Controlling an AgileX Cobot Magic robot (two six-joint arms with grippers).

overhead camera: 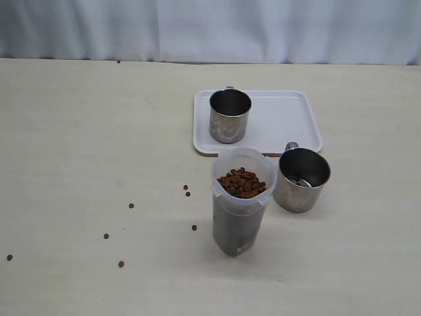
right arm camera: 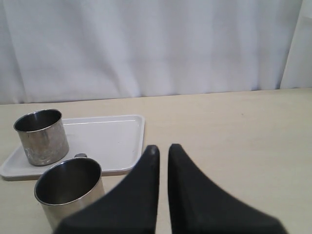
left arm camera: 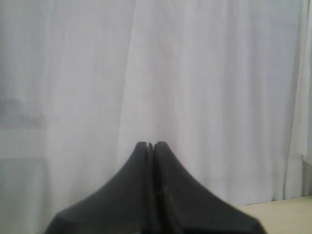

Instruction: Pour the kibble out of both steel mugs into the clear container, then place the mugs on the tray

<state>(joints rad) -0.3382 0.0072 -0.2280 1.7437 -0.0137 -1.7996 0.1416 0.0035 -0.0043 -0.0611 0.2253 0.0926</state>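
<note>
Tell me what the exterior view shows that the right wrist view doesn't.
Only the exterior view: the tall clear plastic container full of dark-brown kibble pellets, plus stray pellets on the beige table. Only the right wrist view: the black right claw, shut and empty. Both: the flat white rectangular tray, one shiny steel mug standing on it, and the other steel mug on the table beside it.
</note>
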